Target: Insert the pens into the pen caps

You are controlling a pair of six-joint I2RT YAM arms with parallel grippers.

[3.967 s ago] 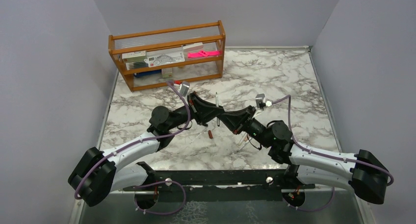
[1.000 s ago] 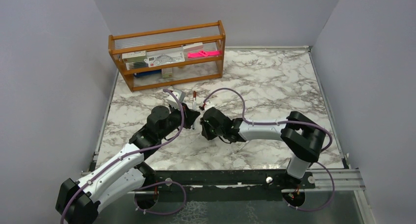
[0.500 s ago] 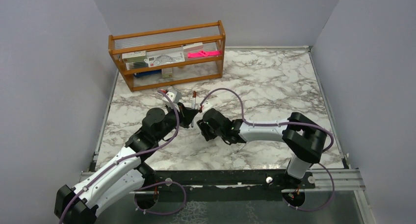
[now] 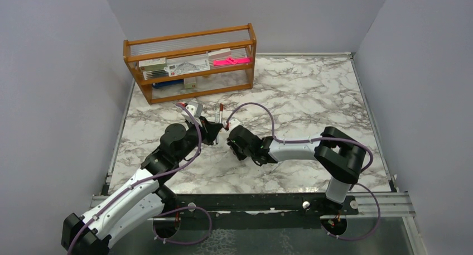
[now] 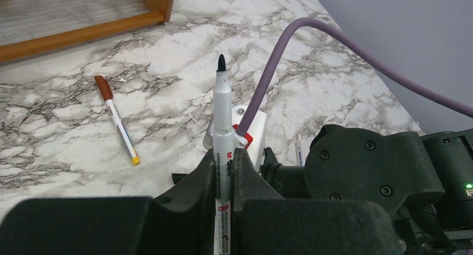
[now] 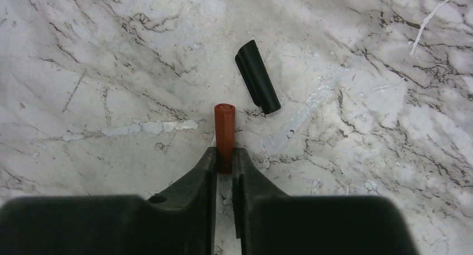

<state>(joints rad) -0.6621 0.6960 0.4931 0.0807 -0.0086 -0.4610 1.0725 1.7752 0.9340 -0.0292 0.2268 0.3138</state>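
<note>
Left gripper is clamped tight on a pen: barrel upright between the fingers, bare black tip pointing up and away. Right gripper is pinched shut on a red cap, most of it poking out past the fingertips, low over the marble table. A black cap lies loose just beyond the red one, not touching. A second pen, dark red at one end, lies flat toward the rack. From above, both grippers sit close together mid-table.
</note>
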